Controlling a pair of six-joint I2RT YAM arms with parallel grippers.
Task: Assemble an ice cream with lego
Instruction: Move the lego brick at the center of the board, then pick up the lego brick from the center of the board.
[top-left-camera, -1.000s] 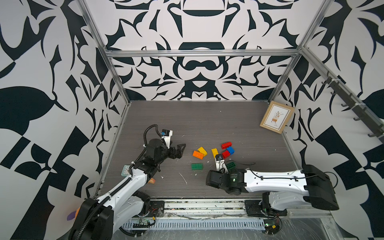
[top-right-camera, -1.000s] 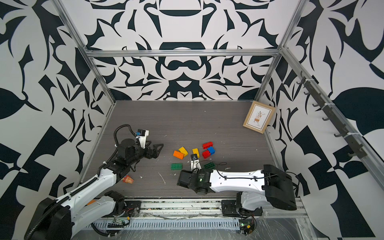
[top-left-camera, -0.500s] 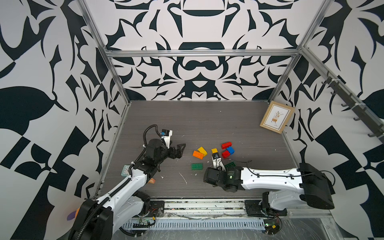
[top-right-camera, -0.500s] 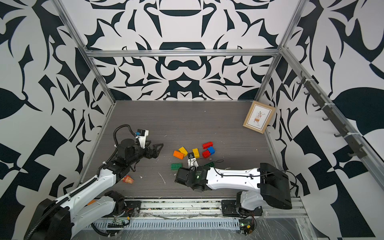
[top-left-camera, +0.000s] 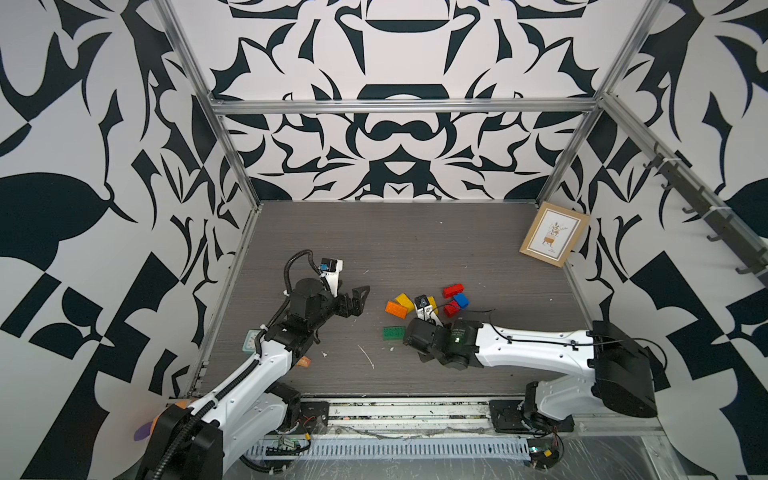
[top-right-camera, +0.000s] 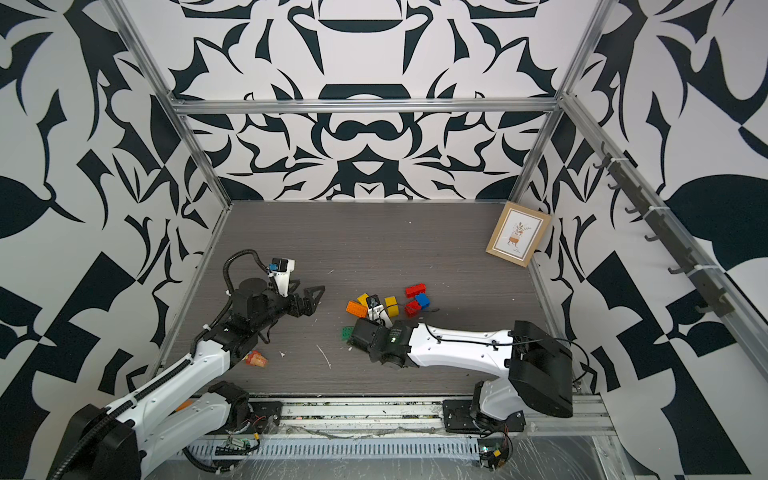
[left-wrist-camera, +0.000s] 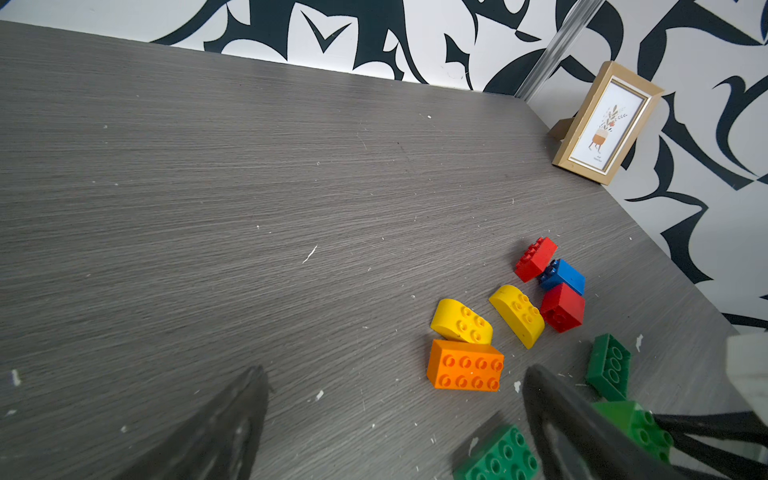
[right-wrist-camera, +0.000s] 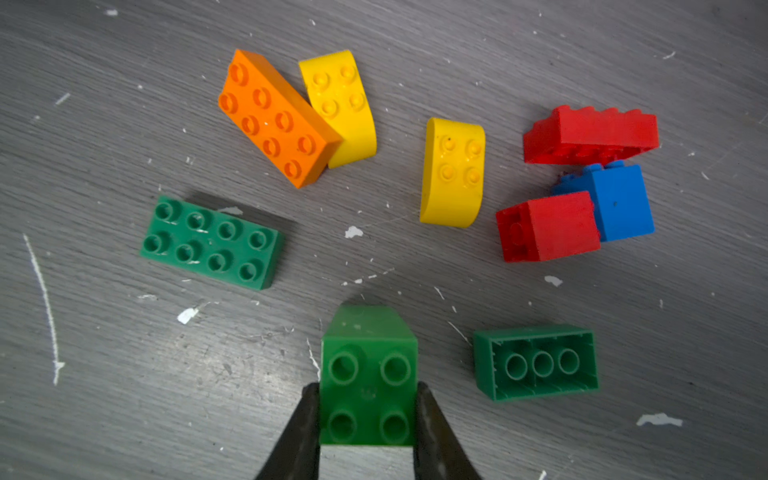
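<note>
My right gripper (right-wrist-camera: 368, 388) is shut on a green four-stud lego brick (right-wrist-camera: 368, 361) held just above the table. Beside it lie a flat green eight-stud brick (right-wrist-camera: 212, 243) and an upturned green brick (right-wrist-camera: 536, 361). Beyond them are an orange brick (right-wrist-camera: 274, 118), two yellow rounded bricks (right-wrist-camera: 340, 108) (right-wrist-camera: 453, 172), two red bricks (right-wrist-camera: 590, 133) (right-wrist-camera: 548, 226) and a blue one (right-wrist-camera: 619, 203). In both top views the right wrist (top-left-camera: 432, 338) hides its fingers. My left gripper (top-left-camera: 359, 300) stands open and empty, left of the orange brick (top-left-camera: 395, 309).
A framed picture (top-left-camera: 555, 237) leans against the right wall at the back. A small multicoloured cone toy (top-right-camera: 255, 358) lies under the left arm, near a small pale object (top-left-camera: 249, 341) at the left edge. White scraps dot the table.
The right arm has moved left and a little farther back with the green brick, closer to the flat green brick. The left arm has not moved.
</note>
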